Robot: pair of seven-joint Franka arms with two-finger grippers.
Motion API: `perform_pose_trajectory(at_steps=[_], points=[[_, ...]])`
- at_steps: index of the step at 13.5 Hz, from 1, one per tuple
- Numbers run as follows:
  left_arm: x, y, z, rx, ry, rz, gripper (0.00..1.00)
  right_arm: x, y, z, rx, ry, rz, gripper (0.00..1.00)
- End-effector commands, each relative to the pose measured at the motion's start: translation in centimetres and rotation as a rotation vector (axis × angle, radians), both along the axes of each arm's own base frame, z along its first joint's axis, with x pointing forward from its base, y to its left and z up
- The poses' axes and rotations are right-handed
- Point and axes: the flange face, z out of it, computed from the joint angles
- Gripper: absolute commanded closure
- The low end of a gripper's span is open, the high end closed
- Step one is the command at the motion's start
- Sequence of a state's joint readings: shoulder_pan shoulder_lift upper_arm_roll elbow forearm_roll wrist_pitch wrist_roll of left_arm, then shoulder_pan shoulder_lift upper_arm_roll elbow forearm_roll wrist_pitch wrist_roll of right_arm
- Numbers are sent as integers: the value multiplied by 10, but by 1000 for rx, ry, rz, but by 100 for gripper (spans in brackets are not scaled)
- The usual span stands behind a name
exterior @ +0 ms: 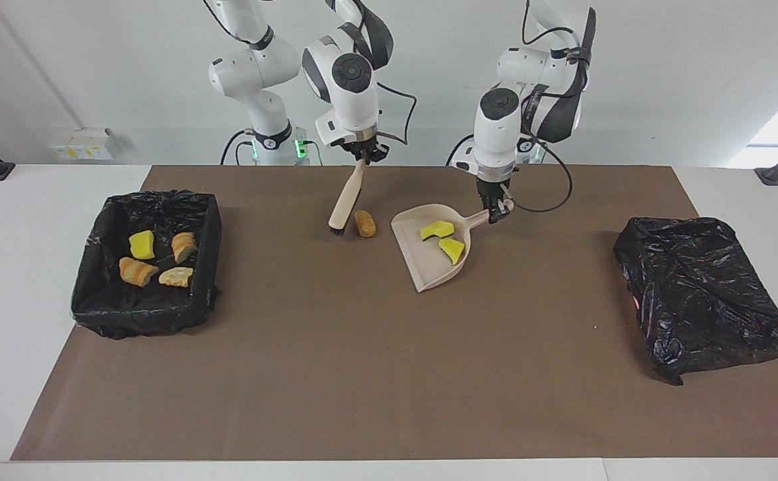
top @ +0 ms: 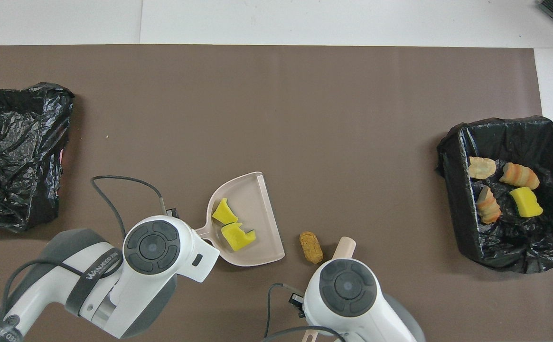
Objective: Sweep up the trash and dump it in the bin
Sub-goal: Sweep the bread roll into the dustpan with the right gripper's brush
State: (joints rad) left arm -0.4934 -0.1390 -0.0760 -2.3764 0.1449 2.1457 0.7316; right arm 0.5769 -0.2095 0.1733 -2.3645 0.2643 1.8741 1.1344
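Brown mat (exterior: pixel 362 367), left gripper (exterior: pixel 495 204) gripping dustpan (exterior: pixel 422 264), right gripper (exterior: pixel 364 155) gripping brush (exterior: pixel 345 204)

We see our right claw (exterior: pixel 364 155) and left claw (exterior: pixel 497 204) both hanging low, pointing downward, fingers clamped shut.

Yellow foam sponge chunks (exterior: pixel 437 230): three; golden-brown bread-like lumps (exterior: pixel 364 223): four; beige plastic dustpan (exterior: pixel 422 267): one; beige-handled brush (exterior: pixel 346 202): one; black-lined bins (exterior: pixel 98 230): two.
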Motion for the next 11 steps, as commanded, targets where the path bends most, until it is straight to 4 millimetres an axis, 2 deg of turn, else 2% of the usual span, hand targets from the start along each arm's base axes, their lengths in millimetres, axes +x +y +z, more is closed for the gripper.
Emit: perform_pose_trajectory(at_steps=[1,4,7,11], points=[[-5,0,1,16,10,-22,100,-13,8,-32,15,-41,-3,100],[-5,1,1,15,10,-17,100,5,23,-48,132,-103,218,100],[-5,1,1,15,8,-8,100,16,54,-47,219,-114,452,100],[-4,1,1,12,-5,64,100,25,65,-45,370,-110,790,100]])
